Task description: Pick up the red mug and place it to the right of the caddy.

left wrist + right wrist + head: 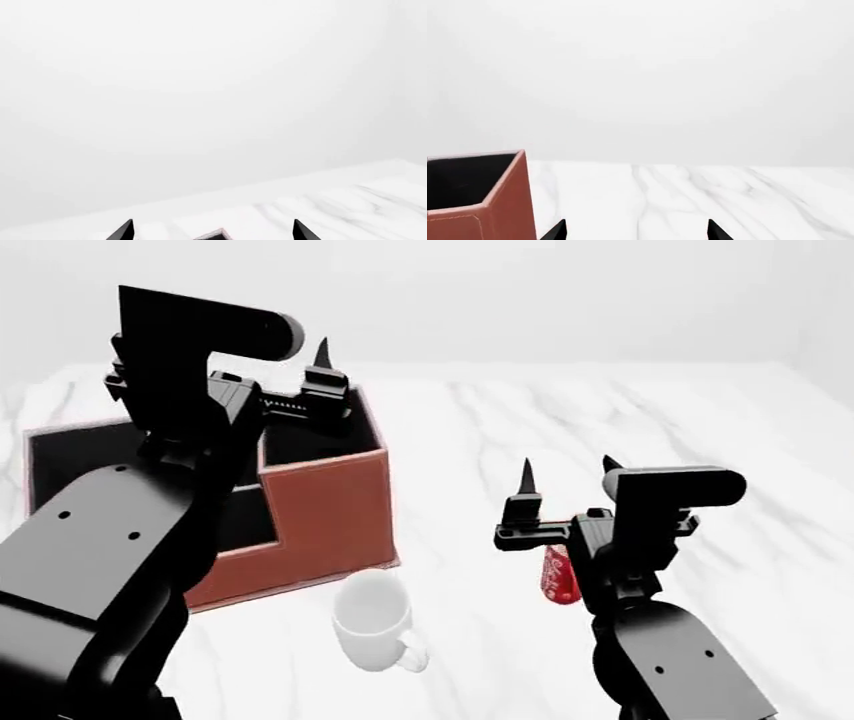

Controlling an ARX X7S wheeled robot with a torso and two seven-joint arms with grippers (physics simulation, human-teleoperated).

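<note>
1. Right pincer (569, 472) stood released, fingertips apart and nothing between them, raised to the right of the caddy (327, 502).
2. Red mug (559, 575) sat on the table (747, 440) right of the caddy, below the right pincer, partly hidden by the wrist.
3. Left pincer (320, 352) hovered over the caddy; left wrist view showed its tips spread, empty.
4. I judged the step as pre-grasp or just-released; I could not tell which.
5. A grasp would need descent, then closing.
</note>
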